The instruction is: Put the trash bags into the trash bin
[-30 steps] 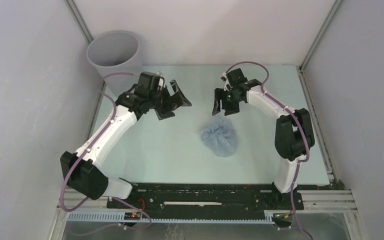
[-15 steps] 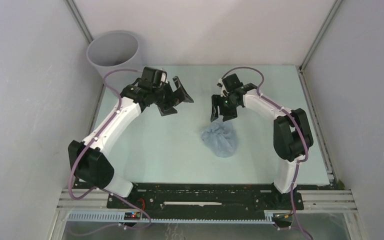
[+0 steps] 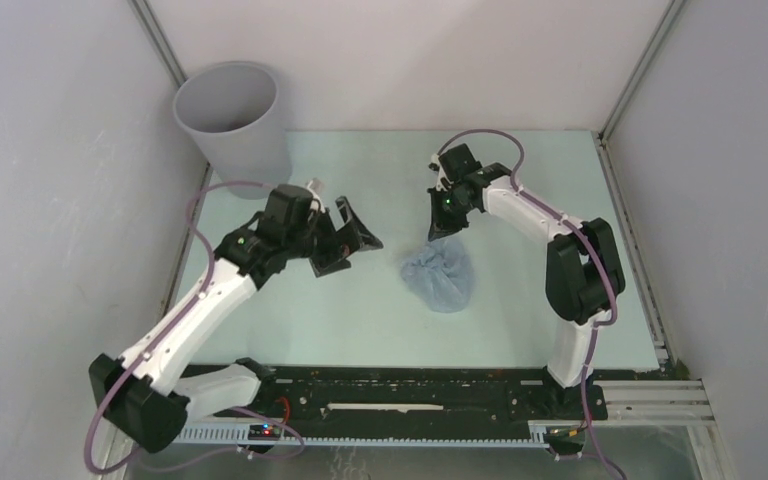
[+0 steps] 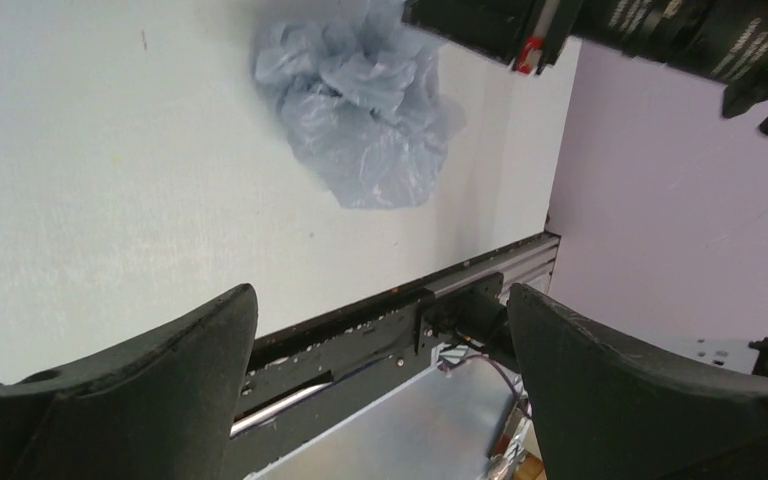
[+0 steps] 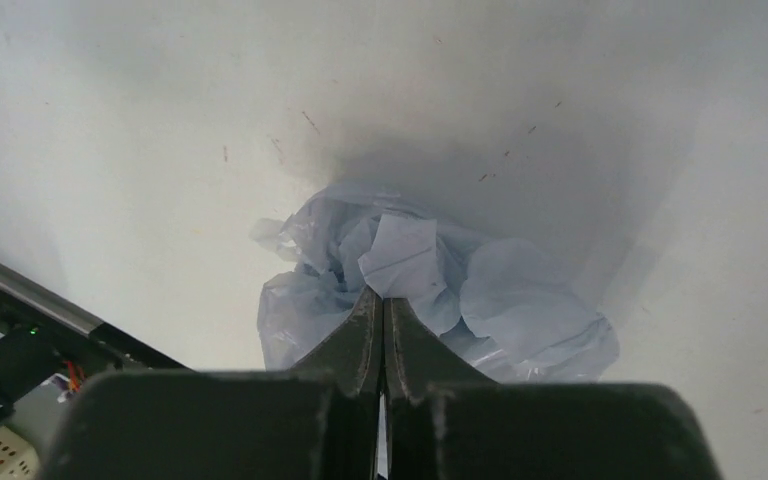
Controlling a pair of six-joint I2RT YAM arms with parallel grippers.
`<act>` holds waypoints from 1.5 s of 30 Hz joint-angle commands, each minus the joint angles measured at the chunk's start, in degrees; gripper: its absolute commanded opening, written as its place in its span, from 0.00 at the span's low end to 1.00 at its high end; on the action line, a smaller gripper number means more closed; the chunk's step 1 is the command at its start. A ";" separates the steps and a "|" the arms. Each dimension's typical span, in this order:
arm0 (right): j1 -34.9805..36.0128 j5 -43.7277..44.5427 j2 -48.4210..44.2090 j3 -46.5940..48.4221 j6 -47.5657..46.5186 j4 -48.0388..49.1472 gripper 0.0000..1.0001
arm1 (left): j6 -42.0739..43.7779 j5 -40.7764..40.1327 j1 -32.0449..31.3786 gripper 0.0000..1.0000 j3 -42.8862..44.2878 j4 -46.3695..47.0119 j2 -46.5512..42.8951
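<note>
The pale blue-grey plastic bag [image 3: 440,278] lies crumpled in a loose heap on the pale table [image 3: 300,320], a little right of the middle of the overhead view and outside the bin. The grey round bin [image 3: 245,145] stands upright in the upper left of that view, at the far left corner of the table and well apart from the bag. The right gripper [image 5: 382,300] points down at the upper edge of the heap. In its own wrist view its two dark fingers [image 5: 355,340] are pressed together with no gap between them. Their tips sit right at the crinkled top of the bag, just below a lighter fold of plastic. Whether a thin fold is caught between them cannot be told. The left gripper [image 3: 352,248] hangs to the left of the bag, near the centre of the overhead view and apart from the plastic, with its fingers spread wide and nothing between them. In its wrist view those fingers [image 4: 160,370] fill the lower corners of the frame, with bare table and a dark rail [image 4: 380,320] showing in the gap. The bag sits in the upper middle of that frame, and part of the right arm [image 4: 660,30] runs along the top edge just above it.
</note>
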 commanded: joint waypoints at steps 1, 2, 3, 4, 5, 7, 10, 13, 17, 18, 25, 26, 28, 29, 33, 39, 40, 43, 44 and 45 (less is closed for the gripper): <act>0.01 -2.03 -5.61 2.77 0.73 -2.30 0.00 | -4.24 -1.95 -1.63 1.00 -6.97 4.32 -6.01; -0.18 -3.13 -7.86 2.25 1.04 -2.25 0.00 | -5.34 -1.73 -1.62 1.00 -8.59 5.34 -7.17; -0.44 -4.98 -10.11 1.39 1.35 -2.15 0.00 | -7.09 -1.56 -1.61 1.00 -10.29 7.09 -8.29; -0.97 -6.84 -12.32 0.44 2.06 -1.94 0.00 | -8.77 -1.29 -1.51 1.00 -11.96 8.48 -9.37; -1.60 -9.28 -14.67 -0.84 2.98 -1.51 0.00 | -10.06 -0.96 -1.49 1.00 -13.37 10.52 -10.30; -2.86 -13.15 -19.36 -4.79 5.51 0.79 0.00 | -12.02 0.05 -1.57 0.95 -15.61 15.28 -11.86; -4.40 -17.66 -25.56 -8.75 8.87 4.63 0.00 | -11.95 1.10 -2.10 0.92 -15.59 18.84 -11.19; -5.37 -22.02 -28.17 -9.46 12.06 7.20 0.00 | -10.53 3.62 -3.74 0.96 -13.25 20.01 -7.49; -5.97 -25.30 -29.95 -9.48 15.96 9.76 0.00 | -10.32 4.87 -7.10 0.97 -9.15 20.63 -0.78; -5.98 -25.82 -30.10 -9.48 16.38 9.86 0.00 | -10.35 4.93 -8.00 0.96 -8.16 21.48 0.95; -5.11 -26.83 -32.32 -12.75 17.96 10.79 0.00 | -10.58 3.93 -11.24 0.80 -1.38 22.67 7.30; -5.02 -26.76 -32.84 -13.32 18.11 10.99 0.00 | -10.61 3.55 -11.28 0.80 -1.44 22.52 7.68; -5.00 -26.66 -33.79 -14.17 18.07 10.97 0.00 | -10.67 2.71 -11.21 0.78 -2.01 21.68 8.19; -5.01 -26.59 -34.20 -14.49 18.03 10.77 0.00 | -10.93 2.85 -11.19 0.76 -2.44 21.67 8.47; -6.70 -26.44 -35.40 -14.93 17.00 8.86 0.00 | -10.91 3.22 -11.18 0.51 -3.25 21.63 9.73; -14.43 -29.00 -38.04 -14.88 16.60 7.58 0.00 | -2.97 0.00 -7.93 0.11 -1.01 12.05 9.62; -15.89 -27.67 -38.72 -14.92 16.26 5.82 0.00 | -1.60 -0.69 -6.62 0.09 -0.76 10.31 8.90; -18.79 -18.76 -41.42 -14.93 13.46 -0.63 0.00 | 2.41 -0.13 -1.31 0.04 -1.13 6.60 6.04; -19.38 -15.48 -42.08 -14.91 12.46 -2.71 0.00 | 3.54 0.02 1.10 0.03 -1.53 5.31 5.03; -19.87 -13.02 -42.43 -14.92 11.38 -4.47 0.00 | 4.53 0.06 2.62 0.03 -2.12 4.42 3.91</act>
